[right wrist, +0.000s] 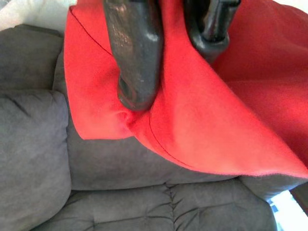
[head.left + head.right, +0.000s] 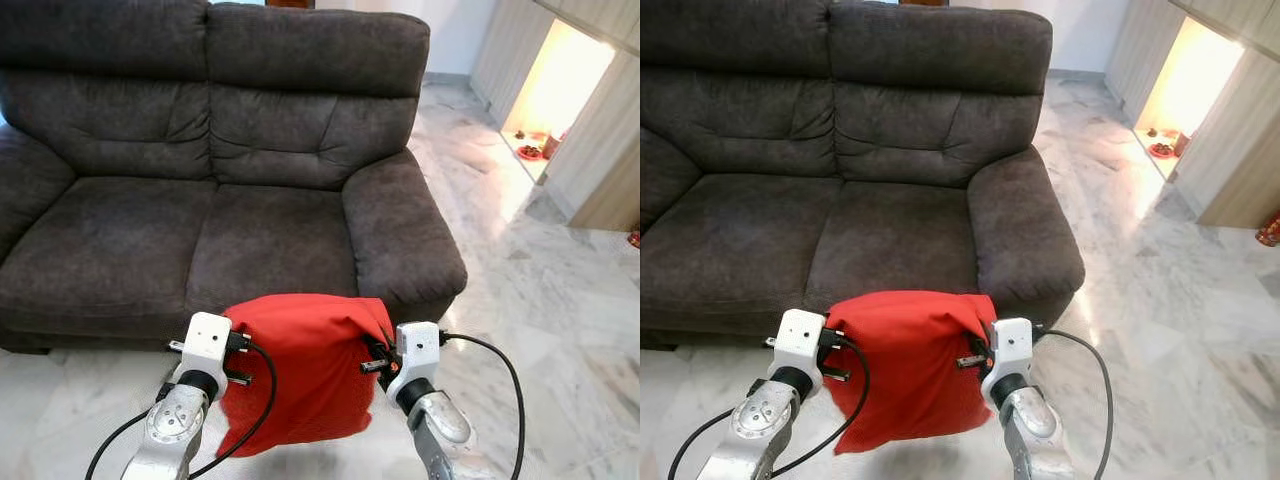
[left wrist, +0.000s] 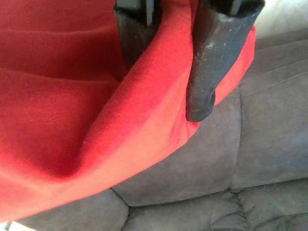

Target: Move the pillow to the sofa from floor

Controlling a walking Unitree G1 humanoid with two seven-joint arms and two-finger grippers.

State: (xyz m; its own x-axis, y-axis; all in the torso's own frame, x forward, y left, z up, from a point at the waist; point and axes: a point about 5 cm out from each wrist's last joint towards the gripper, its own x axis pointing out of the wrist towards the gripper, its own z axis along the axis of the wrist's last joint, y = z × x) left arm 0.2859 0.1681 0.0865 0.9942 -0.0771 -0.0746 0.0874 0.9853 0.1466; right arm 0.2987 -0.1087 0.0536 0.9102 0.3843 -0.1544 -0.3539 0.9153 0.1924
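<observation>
Holding the red pillow point(image 2: 305, 375) up between both arms, I have it hanging in front of the dark grey sofa point(image 2: 200, 200), clear of the marble floor point(image 2: 560, 300). My left gripper point(image 3: 166, 60) pinches one upper corner of the pillow, the cloth bunched between its two black fingers point(image 3: 207, 62). My right gripper point(image 1: 166, 53) pinches the other upper corner the same way, fabric squeezed between its fingers point(image 1: 134, 57). The pillow's top edge is level with the front of the sofa's right seat cushion point(image 2: 270, 240), just beside the right armrest point(image 2: 400, 230), and its lower part droops below my wrists. Off to the right, a lit alcove point(image 2: 550, 90) opens in the wall.
</observation>
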